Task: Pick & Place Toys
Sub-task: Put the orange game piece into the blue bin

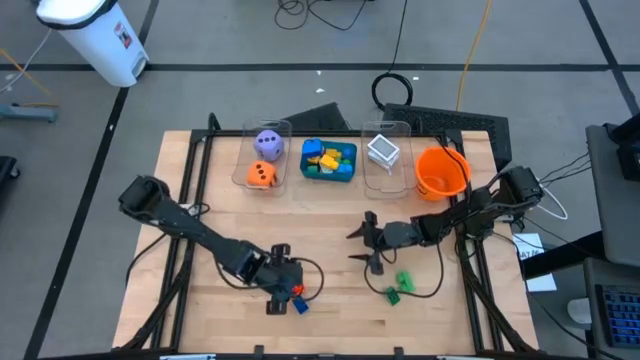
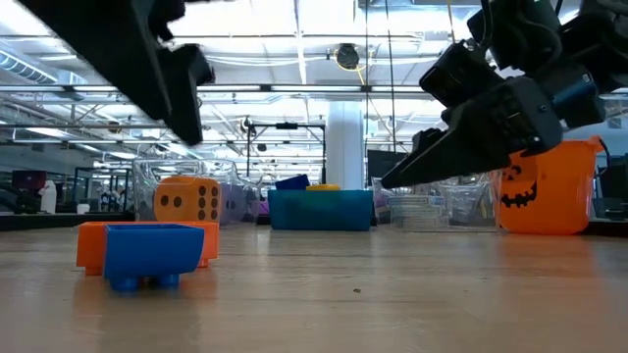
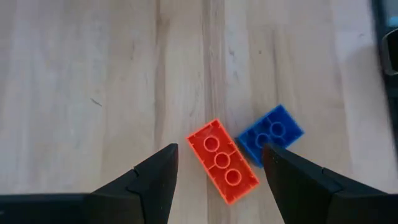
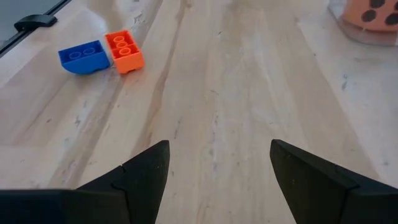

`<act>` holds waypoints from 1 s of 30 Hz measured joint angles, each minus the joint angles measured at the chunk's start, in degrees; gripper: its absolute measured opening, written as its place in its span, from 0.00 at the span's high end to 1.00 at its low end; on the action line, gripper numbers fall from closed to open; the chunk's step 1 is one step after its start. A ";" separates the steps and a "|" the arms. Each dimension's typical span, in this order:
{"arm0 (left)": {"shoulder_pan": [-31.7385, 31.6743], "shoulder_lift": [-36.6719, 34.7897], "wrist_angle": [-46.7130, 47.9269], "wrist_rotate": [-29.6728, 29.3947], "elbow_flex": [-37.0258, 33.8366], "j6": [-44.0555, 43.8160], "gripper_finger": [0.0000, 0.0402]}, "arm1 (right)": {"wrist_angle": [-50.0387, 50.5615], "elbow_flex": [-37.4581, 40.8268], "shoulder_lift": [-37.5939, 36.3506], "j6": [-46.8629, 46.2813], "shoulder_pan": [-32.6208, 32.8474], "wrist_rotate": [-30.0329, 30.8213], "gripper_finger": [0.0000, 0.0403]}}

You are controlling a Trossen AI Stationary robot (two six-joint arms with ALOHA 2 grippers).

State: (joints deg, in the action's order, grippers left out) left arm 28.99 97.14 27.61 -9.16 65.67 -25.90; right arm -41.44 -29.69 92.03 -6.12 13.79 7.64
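Looking down on a wooden tabletop (image 1: 200, 215), we see the left arm reach from the left edge toward the front edge. Its left gripper (image 3: 217, 163) hangs above two bricks with its fingers spread apart and nothing between them. Below it lie an orange-red brick (image 3: 222, 160) and a blue brick (image 3: 270, 132), touching each other, near the front edge and left of centre.

Along the back edge we see a row of containers. First comes a clear bin (image 1: 240, 172) with a purple die (image 1: 267, 143) and an orange die (image 1: 262, 175). Next is a teal tray (image 1: 330, 176) of mixed bricks, then a clear bin (image 1: 375, 178) with a white card (image 1: 383, 151), then an orange bowl (image 1: 440, 172).

Right of centre, the right gripper (image 1: 358, 246) hovers over bare wood, its fingers parted and holding nothing. Just beside it, toward the front edge, lie two green bricks (image 1: 399, 286).
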 joint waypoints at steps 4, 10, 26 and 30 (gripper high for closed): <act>0.01 3.66 -1.43 1.15 -0.07 -0.63 0.40 | -0.36 0.02 0.00 1.23 -0.95 -0.17 0.33; -1.10 8.40 -1.91 6.60 -0.09 -2.91 0.40 | -0.28 0.02 0.00 1.47 -1.77 -0.20 0.33; -1.59 8.66 5.15 6.30 -0.07 -5.84 0.40 | -0.29 0.02 0.00 2.48 -1.75 -0.22 0.33; -1.59 8.66 6.90 5.25 -0.07 -5.93 0.41 | -0.29 0.02 0.00 2.41 -1.75 -0.24 0.33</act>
State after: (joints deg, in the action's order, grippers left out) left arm 27.40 105.80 34.51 -3.90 65.60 -31.83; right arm -41.74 -29.67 92.03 -3.70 12.03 7.40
